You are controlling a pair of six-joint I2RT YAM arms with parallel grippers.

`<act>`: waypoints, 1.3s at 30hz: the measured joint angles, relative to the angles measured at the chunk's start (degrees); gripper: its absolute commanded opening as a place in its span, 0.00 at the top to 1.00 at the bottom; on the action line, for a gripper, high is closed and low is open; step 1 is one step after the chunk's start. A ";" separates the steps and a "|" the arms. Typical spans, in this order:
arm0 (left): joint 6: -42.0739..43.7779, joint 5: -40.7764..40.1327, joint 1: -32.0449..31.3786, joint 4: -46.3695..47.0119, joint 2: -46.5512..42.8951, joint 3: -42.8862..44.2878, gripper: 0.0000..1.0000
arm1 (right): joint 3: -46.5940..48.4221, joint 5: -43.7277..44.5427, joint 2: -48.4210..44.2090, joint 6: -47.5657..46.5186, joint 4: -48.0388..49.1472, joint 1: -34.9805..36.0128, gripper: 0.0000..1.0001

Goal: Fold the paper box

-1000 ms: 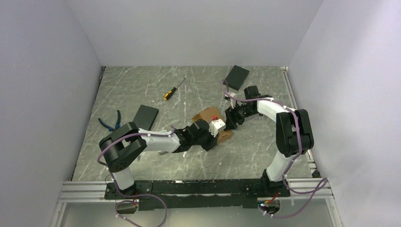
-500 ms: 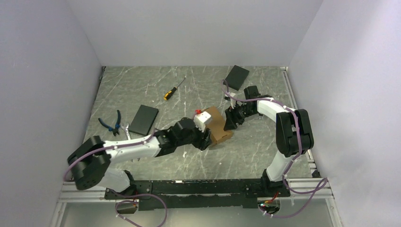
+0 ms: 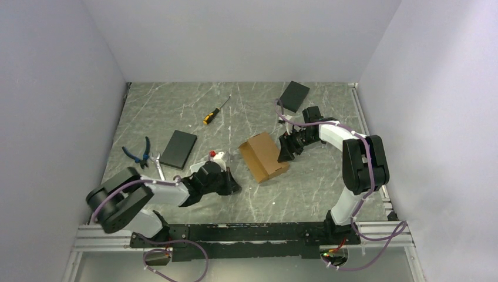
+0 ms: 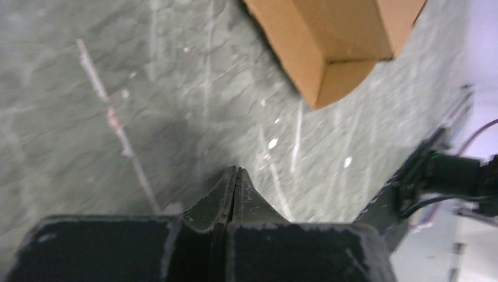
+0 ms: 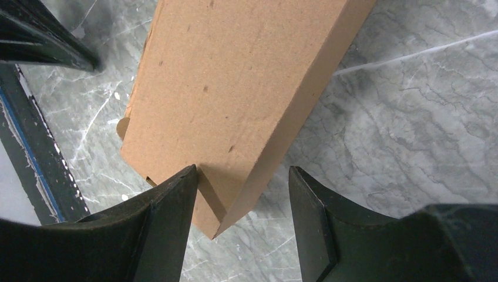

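Note:
The paper box (image 3: pixel 263 156), an open tan carton, lies flat mid-table; its corner shows in the left wrist view (image 4: pixel 340 41). My left gripper (image 3: pixel 233 187) is shut on nothing, low over the table, a short way near-left of the box, with its tips (image 4: pixel 235 170) pressed together. My right gripper (image 3: pixel 286 150) stands open at the box's right end. In the right wrist view a box (image 5: pixel 235 76) corner pokes between its jaws (image 5: pixel 241 182). One finger (image 5: pixel 170 200) touches the cardboard and the other finger (image 5: pixel 308 205) stands apart from it.
A black slab (image 3: pixel 179 148), blue pliers (image 3: pixel 138 150) and a small wrench (image 3: pixel 157 165) lie at the left. A yellow-handled screwdriver (image 3: pixel 216 110) and a second black slab (image 3: pixel 293 95) lie toward the back. Grey walls close in three sides.
My left arm has pulled back from over the box toward the near left and its gripper has shut. The box now lies uncovered. The right arm has not moved.

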 measured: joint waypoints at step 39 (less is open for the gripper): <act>-6.10 0.66 -1.57 -28.09 23.61 36.94 0.95 | 0.31 0.33 0.24 0.02 -0.20 0.22 0.39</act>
